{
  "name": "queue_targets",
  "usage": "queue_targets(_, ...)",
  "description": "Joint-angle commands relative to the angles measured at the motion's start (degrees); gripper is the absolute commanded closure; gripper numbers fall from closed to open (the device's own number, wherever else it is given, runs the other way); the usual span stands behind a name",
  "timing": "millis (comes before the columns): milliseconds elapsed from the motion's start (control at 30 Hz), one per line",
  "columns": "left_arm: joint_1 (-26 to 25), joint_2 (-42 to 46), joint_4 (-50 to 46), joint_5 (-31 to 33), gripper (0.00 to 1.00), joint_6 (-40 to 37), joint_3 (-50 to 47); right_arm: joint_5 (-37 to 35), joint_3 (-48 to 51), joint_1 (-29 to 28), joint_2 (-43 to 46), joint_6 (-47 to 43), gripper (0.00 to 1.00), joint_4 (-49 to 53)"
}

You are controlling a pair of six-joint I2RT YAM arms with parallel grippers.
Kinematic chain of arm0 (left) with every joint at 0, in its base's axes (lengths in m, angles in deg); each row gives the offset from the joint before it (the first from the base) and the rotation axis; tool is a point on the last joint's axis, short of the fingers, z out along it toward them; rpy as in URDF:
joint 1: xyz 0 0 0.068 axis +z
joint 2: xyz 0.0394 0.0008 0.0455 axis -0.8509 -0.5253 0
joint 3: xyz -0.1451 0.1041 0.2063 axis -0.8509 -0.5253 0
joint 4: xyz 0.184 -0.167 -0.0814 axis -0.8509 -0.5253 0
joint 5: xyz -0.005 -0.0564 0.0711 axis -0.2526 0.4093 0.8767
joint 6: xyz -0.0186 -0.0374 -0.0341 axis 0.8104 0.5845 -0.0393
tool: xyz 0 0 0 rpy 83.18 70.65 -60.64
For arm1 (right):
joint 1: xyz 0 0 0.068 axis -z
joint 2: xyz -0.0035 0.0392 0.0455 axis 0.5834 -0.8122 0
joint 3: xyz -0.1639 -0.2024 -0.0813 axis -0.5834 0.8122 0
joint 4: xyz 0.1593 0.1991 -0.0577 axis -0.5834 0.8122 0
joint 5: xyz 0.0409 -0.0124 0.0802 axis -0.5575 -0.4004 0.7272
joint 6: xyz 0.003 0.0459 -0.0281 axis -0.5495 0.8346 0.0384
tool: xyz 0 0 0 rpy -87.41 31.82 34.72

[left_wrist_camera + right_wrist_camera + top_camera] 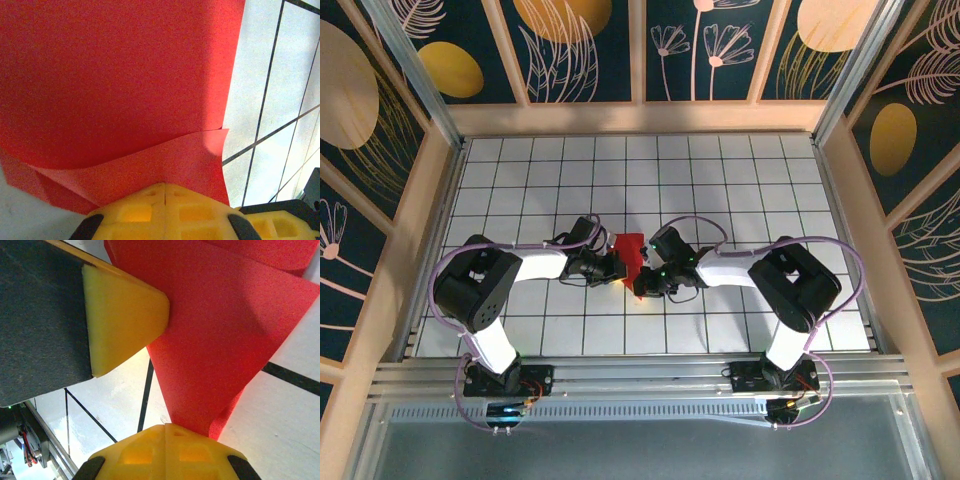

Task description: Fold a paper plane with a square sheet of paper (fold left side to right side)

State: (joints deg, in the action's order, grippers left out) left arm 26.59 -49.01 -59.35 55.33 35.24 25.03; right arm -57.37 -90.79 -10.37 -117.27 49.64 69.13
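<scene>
The square sheet of paper is bright red and lies folded in layers on the white grid table between my two grippers. In the left wrist view the sheet of paper shows a broad upper layer and a curled lower flap reaching my left gripper, which is shut with its tips against the flap. In the right wrist view the paper narrows to a point at my right gripper, also shut, tips touching the point. From above, the left gripper and right gripper flank the paper closely. The left gripper's yellow finger touches the paper's edge.
The white grid table is ringed by wooden walls and a metal rail at the near edge. Both arms' cables loop above the table. Open tiles lie behind and to both sides of the paper.
</scene>
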Motion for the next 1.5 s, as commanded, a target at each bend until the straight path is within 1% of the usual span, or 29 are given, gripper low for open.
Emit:
queue_targets(0,-0.1,-2.9,-5.6,6.9,1.0,0.0,-1.4,-1.0,0.7,0.6,-0.7,0.3,1.0,-1.1)
queue_targets(800,-0.1,-2.9,-5.8,6.9,1.0,-0.2,-1.0,-0.2,2.1,1.3,-1.8,0.5,1.0,-1.4)
queue_targets(1100,-0.1,-3.0,-5.3,6.2,1.0,0.2,0.0,1.1,2.6,1.7,-2.7,0.5,1.0,0.0)
queue_targets(1467,-0.1,-3.5,-5.1,7.3,1.0,1.2,-0.3,5.2,4.9,1.4,-1.0,1.2,1.0,-0.6)
